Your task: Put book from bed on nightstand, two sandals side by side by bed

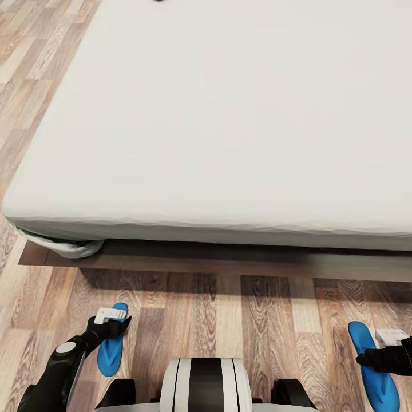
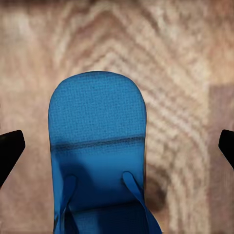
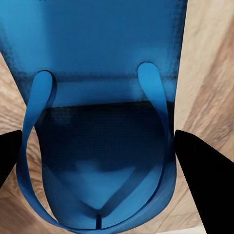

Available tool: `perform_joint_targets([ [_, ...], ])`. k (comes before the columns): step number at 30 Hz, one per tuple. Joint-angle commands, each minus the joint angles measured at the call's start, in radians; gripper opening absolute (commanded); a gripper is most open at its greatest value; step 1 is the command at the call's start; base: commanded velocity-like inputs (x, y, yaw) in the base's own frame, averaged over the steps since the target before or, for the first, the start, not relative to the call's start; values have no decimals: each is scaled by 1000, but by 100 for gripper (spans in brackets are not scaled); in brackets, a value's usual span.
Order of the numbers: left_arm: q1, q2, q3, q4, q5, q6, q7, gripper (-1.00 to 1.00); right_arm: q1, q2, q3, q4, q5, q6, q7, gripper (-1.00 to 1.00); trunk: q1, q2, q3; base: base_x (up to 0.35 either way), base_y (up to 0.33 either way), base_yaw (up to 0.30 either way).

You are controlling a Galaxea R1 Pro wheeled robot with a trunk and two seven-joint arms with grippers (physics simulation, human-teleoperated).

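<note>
Sandals lie apart near the bed; left gripper, fingers spread, hovers to grab one; right gripper holds the other.

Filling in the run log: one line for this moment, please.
left hand open over left sandal | right hand closed on right sandal | sandals far apart | bed ahead

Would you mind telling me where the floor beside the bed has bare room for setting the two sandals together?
The wood floor is bare between the left sandal and the right sandal, bordered by the bed frame. It is crowded at each sandal, where the left gripper hovers and the right gripper holds its sandal.
</note>
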Motion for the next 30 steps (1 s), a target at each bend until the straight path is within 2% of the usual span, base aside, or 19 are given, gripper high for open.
perform_joint_targets([
  [1,0,0,3,-2,-5,5,-7,100,-1,0,-2,-1,11,1,10,-100,0,0,-1,-113,0,0],
  [7,0,0,4,-6,-5,5,-6,100,-1,0,-2,-1,11,1,10,-100,0,0,-1,-234,0,0],
  [30,0,-1,4,-8,-3,5,-7,100,-1,1,-2,0,11,1,10,-100,0,0,-1,-26,80,0],
])
